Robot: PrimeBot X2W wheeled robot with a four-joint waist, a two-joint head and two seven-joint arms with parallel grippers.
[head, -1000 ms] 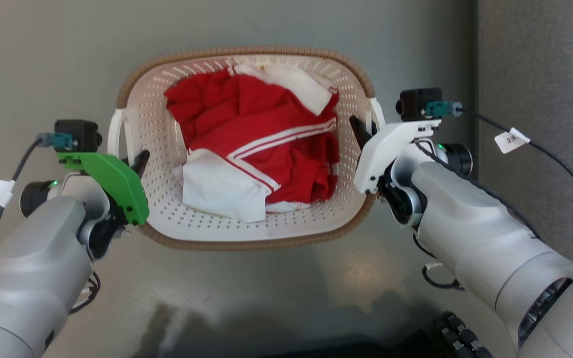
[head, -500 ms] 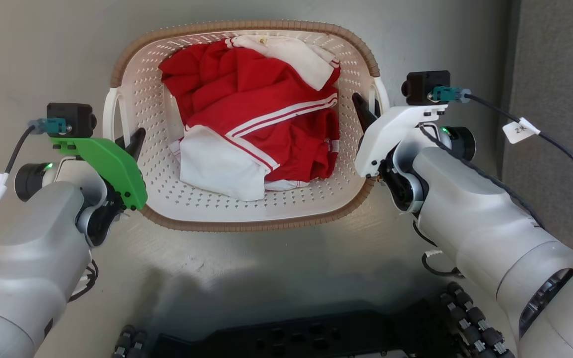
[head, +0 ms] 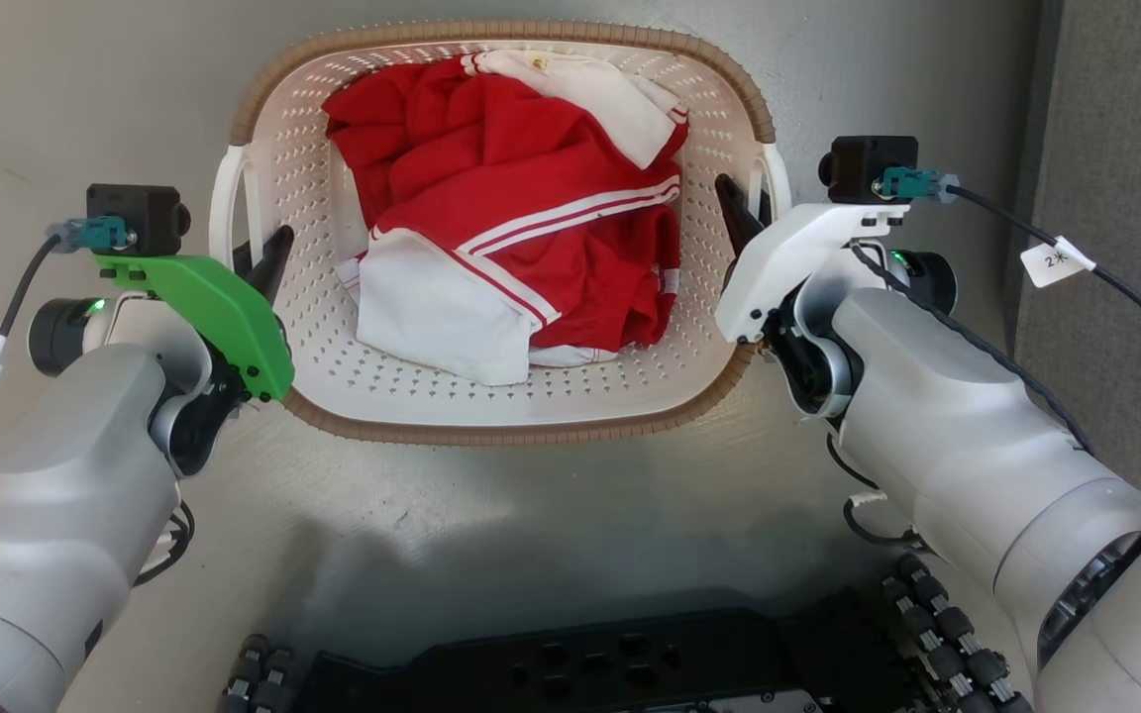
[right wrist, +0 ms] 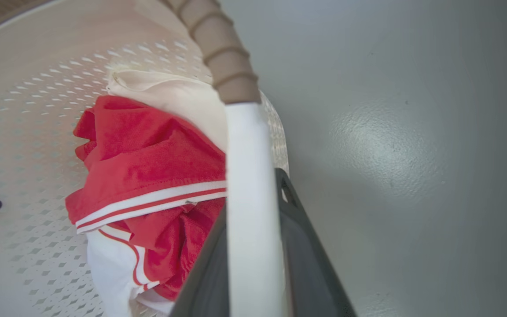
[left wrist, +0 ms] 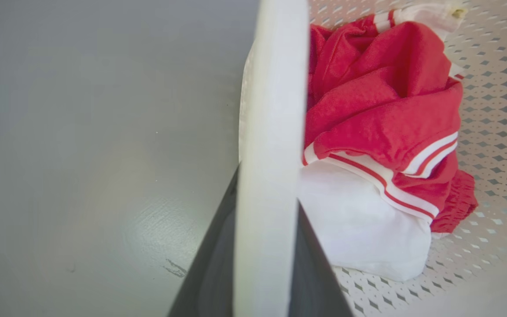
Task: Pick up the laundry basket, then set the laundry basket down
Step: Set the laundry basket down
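Observation:
The laundry basket is cream-white and perforated with a brown rim, and sits in the upper middle of the head view with red and white clothes inside. My left gripper is shut on the basket's white left handle. In the left wrist view that handle runs between my dark fingers. My right gripper is shut on the white right handle, and in the right wrist view this handle is clamped between its fingers. Whether the basket touches the floor I cannot tell.
Grey floor lies around the basket. My dark wheeled base fills the bottom edge of the head view. A darker grey strip runs down the right side. A tagged cable hangs from the right wrist.
The whole head view has shifted, so the camera moved and my base now shows at the bottom. The basket looks slightly larger and higher in the picture. Both grippers keep their hold on the handles.

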